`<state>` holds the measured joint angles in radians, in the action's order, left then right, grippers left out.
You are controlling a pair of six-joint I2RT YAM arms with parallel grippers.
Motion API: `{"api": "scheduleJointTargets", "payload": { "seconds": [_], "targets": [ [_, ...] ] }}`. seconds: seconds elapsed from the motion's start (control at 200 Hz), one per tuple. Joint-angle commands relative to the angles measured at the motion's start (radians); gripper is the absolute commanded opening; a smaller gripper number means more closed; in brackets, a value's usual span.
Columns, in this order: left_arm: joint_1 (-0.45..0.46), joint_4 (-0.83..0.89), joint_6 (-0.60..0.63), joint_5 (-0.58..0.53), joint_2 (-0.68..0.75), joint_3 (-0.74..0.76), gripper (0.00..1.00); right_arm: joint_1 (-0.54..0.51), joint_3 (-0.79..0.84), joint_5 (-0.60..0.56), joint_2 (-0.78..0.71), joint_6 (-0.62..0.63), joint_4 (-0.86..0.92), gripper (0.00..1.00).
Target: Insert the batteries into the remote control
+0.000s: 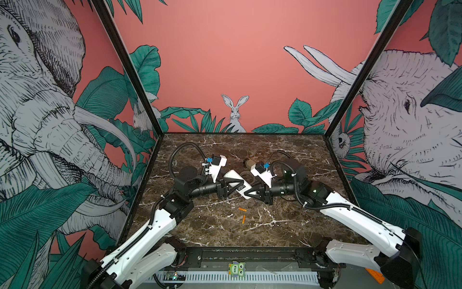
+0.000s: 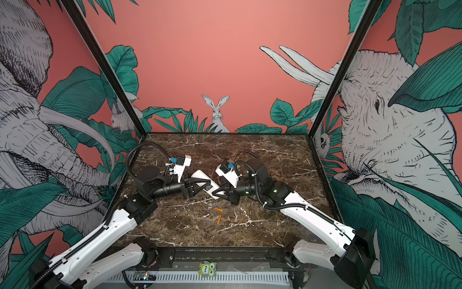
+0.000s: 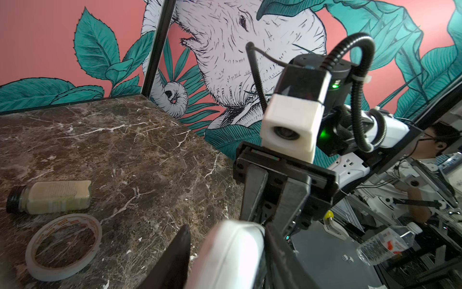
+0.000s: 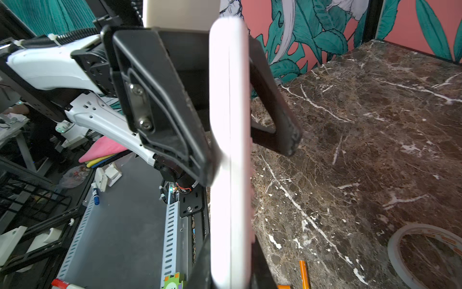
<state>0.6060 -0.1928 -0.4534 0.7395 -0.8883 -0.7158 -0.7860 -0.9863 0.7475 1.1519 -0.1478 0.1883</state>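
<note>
Remote hangs over the table, pinched at one end by the right gripper. Left gripper is loose around the other end: close softly and hold it steady. Batteries lie nearby.

Mid-table blocked: left gripper and right gripper meet nose to nose at the remote control, so there is no straight way across there. The near strip of the table is bare marble except for the batteries, which lie close together with free room on every side and above. Behind the right gripper a bottle lies on its side just beside a tape ring; the far marble beyond them is bare.
</note>
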Motion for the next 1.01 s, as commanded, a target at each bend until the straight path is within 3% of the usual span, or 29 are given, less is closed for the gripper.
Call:
{"api": "scheduleJointTargets", "payload": {
  "seconds": [0.0, 0.055, 0.3, 0.53, 0.66, 1.0],
  "targets": [
    [0.008, -0.018, 0.032, 0.022, 0.007, -0.011, 0.32, 0.005, -0.036, 0.001, 0.013, -0.043, -0.031, 0.00],
    [0.008, -0.025, 0.032, 0.031, 0.006, -0.010, 0.22, 0.008, -0.049, 0.008, 0.023, -0.048, -0.016, 0.00],
    [0.008, -0.048, 0.012, 0.069, 0.001, -0.009, 0.04, 0.023, -0.050, 0.025, 0.025, -0.075, -0.028, 0.00],
    [0.008, -0.033, -0.026, -0.029, -0.035, -0.011, 0.00, 0.056, -0.034, -0.034, -0.009, -0.084, -0.035, 0.42],
    [0.008, -0.081, -0.103, -0.055, -0.068, 0.009, 0.00, 0.089, -0.007, -0.040, -0.012, -0.130, -0.076, 0.74],
    [0.007, -0.115, -0.245, -0.391, -0.021, 0.111, 0.00, 0.171, 0.064, -0.103, -0.020, -0.216, -0.149, 0.81]
  ]
}}
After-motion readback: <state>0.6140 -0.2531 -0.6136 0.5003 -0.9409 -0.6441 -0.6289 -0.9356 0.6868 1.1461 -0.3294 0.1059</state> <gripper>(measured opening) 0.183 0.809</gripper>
